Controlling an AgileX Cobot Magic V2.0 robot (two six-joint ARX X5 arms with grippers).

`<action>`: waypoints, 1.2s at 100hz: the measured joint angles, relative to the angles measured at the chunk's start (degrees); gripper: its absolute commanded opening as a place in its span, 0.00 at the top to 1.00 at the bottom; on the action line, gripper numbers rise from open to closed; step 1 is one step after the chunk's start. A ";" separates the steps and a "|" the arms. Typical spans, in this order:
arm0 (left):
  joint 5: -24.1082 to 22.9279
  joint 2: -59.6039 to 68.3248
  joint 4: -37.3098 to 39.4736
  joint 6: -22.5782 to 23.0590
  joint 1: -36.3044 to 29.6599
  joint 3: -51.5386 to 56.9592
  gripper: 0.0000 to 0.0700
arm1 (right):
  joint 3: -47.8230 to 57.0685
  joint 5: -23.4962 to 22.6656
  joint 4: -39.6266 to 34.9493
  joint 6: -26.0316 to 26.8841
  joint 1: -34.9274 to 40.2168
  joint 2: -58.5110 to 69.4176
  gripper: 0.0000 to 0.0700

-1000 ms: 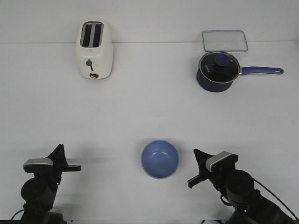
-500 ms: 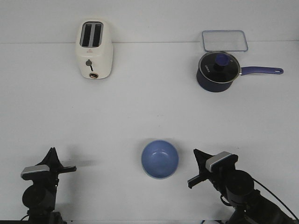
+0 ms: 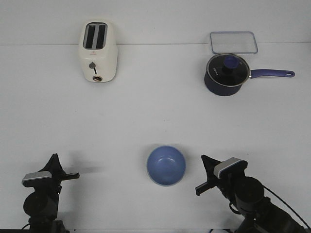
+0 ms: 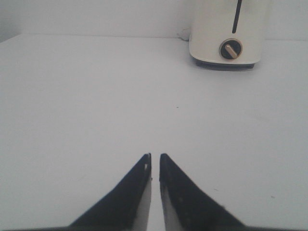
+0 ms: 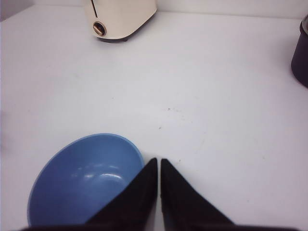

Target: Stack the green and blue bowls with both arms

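The periwinkle blue bowl sits upright and empty on the white table near the front centre. It also shows in the right wrist view, just beside my right gripper's fingers. The green bowl shows in no view. My right gripper is shut and empty, well above the table just right of the blue bowl. My left gripper is shut and empty at the front left, far from the bowl, with bare table ahead of it.
A cream toaster stands at the back left, also in the left wrist view. A dark navy saucepan with glass lid and a clear container lid sit at the back right.
My left gripper dropped lower and drew back toward the front edge a second ago, then held still. The right arm and the blue bowl have not moved.
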 measured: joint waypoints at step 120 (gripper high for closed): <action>0.00 0.00 -0.02 0.04 0.00 0.00 0.98 | -31.58 -15.06 16.06 -15.72 -48.04 -27.80 0.98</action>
